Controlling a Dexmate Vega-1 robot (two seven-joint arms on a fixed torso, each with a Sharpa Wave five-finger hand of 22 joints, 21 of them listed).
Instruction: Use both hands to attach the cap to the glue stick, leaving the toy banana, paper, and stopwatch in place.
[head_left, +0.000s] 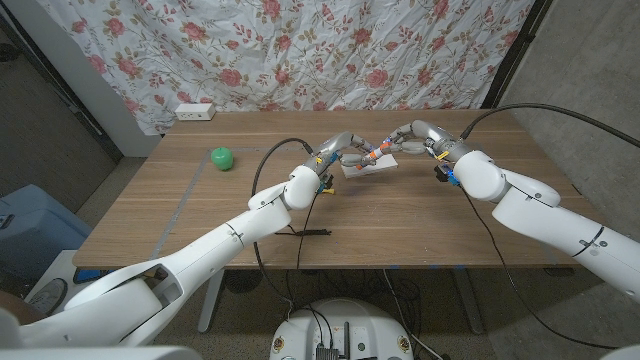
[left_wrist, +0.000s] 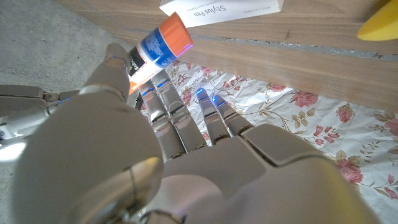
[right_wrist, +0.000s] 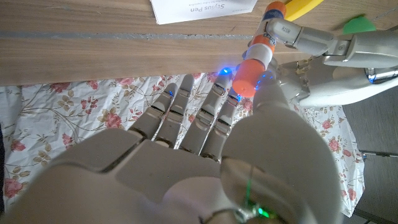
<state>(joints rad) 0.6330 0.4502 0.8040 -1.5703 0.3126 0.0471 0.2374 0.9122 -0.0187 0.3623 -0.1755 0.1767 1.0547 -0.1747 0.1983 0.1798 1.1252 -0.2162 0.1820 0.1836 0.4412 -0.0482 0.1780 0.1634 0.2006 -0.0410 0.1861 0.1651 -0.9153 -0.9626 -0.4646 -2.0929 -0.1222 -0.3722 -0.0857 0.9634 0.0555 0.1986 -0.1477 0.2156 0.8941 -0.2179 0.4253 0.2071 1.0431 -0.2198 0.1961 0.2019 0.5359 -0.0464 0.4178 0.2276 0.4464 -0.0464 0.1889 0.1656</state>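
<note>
Up close, right hand (right_wrist: 205, 155) pinches orange cap (right_wrist: 247, 74); left hand (left_wrist: 155, 162) holds glue stick (left_wrist: 158, 46).

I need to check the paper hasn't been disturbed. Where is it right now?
The paper lies on the table past its middle in the head view, just beneath the left hand and right hand meeting over the glue stick.

The paper (left_wrist: 221, 7) is cut off by the picture's edge in both wrist views, as is the toy banana (left_wrist: 380, 26). The stopwatch is perhaps hidden behind the hands.
</note>
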